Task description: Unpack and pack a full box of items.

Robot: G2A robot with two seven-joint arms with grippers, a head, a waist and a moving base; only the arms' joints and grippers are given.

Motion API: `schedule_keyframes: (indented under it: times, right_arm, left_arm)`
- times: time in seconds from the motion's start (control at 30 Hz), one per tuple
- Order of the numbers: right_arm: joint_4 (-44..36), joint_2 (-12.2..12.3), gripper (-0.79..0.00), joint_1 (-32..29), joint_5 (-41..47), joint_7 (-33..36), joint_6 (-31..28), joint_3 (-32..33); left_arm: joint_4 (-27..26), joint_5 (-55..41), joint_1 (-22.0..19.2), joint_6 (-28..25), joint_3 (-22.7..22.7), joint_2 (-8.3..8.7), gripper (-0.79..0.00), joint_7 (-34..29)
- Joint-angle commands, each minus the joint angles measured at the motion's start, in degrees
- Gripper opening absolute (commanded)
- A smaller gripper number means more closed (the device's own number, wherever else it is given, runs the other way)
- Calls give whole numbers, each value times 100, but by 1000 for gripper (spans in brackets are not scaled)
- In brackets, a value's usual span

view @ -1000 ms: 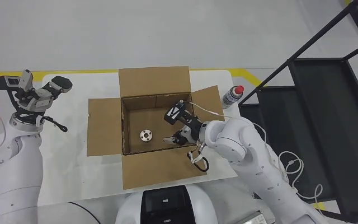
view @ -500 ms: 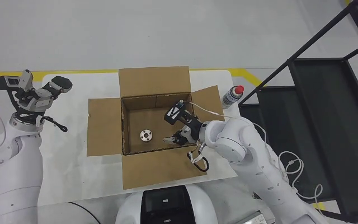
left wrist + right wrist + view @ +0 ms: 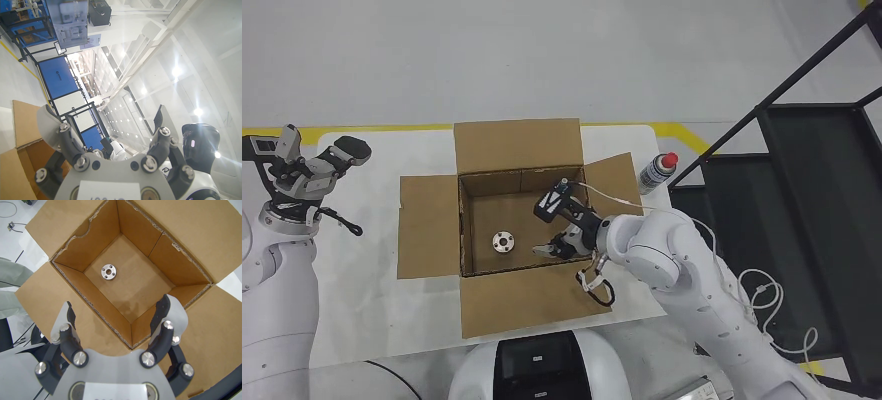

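Observation:
An open cardboard box (image 3: pixel 522 182) stands mid-table with all its flaps folded out. One round metal flange (image 3: pixel 502 241) with a centre hole lies on its floor, toward the left. My right gripper (image 3: pixel 545 247) hangs open over the box's front right part, empty; its wrist view looks down on the flange (image 3: pixel 108 272) and the box walls (image 3: pixel 138 226) past the spread right gripper (image 3: pixel 116 303). My left gripper (image 3: pixel 317 155) is raised at the table's far left, pointing upward, open and empty (image 3: pixel 103 111).
A white bottle with a red cap (image 3: pixel 658 172) stands on the table right of the box. A dark metal stair frame (image 3: pixel 802 150) rises beyond the table's right edge. A box flap (image 3: pixel 20 123) shows beside the left gripper.
The right arm has edged very slightly to the left over the box. The left arm and the flange have kept still.

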Motion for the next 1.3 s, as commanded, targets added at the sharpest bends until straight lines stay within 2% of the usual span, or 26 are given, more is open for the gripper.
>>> schedule_keyframes:
  times: [0.0, 0.17, 0.37, 0.5, 0.67, 1.07, 1.27]
  right_arm:
    - [372, -49, 0, 401, -41, 21, -195, -283]
    - [1573, -298, 0, 1559, 94, -125, -524, -1168]
    - [3226, -782, 0, 2764, 99, -376, -844, -2441]
    - [4110, -1189, 0, 3260, 1, -627, -963, -3229]
    - [4950, -1604, 0, 3548, 136, -935, -781, -3660]
    - [4977, -1624, 0, 3550, 128, -973, -792, -3680]
    - [5410, -1788, 0, 3635, 61, -1008, -1412, -3898]
  left_arm:
    - [0, 0, 0, 0, 0, 0, 0, 0]
    - [0, 0, 0, 0, 0, 0, 0, 0]
    - [0, 0, 0, 0, 0, 0, 0, 0]
    - [0, 0, 0, 0, 0, 0, 0, 0]
    - [0, 0, 0, 0, 0, 0, 0, 0]
    - [0, 0, 0, 0, 0, 0, 0, 0]
    - [0, 0, 0, 0, 0, 0, 0, 0]
